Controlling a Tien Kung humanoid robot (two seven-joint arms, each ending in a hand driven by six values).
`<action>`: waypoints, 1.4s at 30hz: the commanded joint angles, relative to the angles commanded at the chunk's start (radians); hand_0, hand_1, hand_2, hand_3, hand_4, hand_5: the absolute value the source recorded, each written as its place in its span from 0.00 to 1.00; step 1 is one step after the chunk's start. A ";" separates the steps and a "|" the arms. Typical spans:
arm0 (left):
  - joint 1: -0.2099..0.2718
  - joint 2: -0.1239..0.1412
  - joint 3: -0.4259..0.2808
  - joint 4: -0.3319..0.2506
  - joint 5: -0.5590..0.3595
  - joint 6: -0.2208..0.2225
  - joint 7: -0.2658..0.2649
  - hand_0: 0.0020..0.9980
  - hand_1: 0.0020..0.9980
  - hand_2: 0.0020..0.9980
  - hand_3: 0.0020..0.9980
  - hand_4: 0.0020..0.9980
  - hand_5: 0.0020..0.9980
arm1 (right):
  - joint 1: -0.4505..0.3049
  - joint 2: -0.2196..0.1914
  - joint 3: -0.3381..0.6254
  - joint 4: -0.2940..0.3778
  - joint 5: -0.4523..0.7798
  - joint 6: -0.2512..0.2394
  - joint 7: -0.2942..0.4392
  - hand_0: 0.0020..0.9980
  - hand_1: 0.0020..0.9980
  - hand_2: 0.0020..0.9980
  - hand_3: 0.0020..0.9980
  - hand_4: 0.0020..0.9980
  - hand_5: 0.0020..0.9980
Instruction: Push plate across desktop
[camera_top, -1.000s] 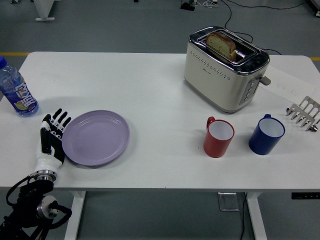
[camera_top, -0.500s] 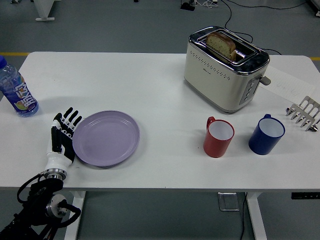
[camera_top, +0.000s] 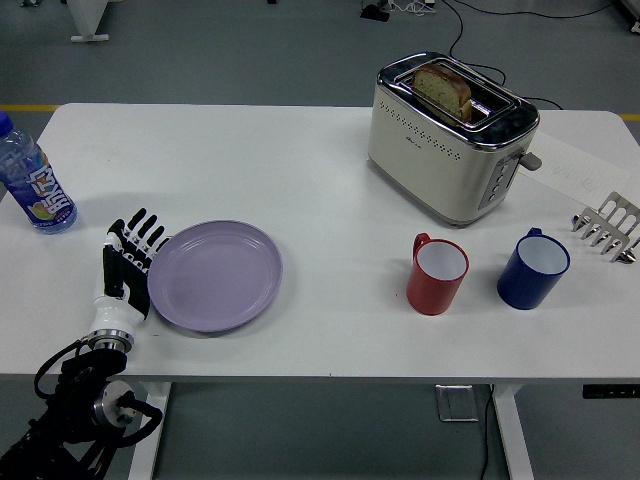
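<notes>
my left hand is flat with fingers straight, holding nothing, pressed against the left edge of the purple plate, which sits far left of the red cup

The round lilac plate looked smooth and glossy; the cream toaster had polished chrome trim; the white table looked matt.

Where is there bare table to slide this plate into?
Bare table runs from the plate right to the red mug, and behind it toward the toaster. The left hand and bottle crowd its left.
</notes>
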 joint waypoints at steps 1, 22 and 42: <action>0.000 0.000 0.003 0.000 -0.002 0.000 0.000 0.82 0.86 0.86 0.85 0.51 1.00 | 0.000 0.000 0.000 0.000 0.000 0.000 0.000 0.59 0.53 0.62 0.60 0.36 0.55; 0.000 0.000 0.111 -0.010 -0.042 -0.007 0.001 0.82 0.86 0.86 0.85 0.51 1.00 | 0.002 -0.002 0.001 -0.001 -0.003 0.001 0.003 0.59 0.53 0.61 0.60 0.36 0.55; -0.010 0.000 0.209 -0.027 -0.075 -0.007 -0.001 0.82 0.86 0.86 0.85 0.50 1.00 | 0.005 -0.004 0.002 -0.002 -0.006 0.004 0.004 0.59 0.53 0.61 0.60 0.36 0.55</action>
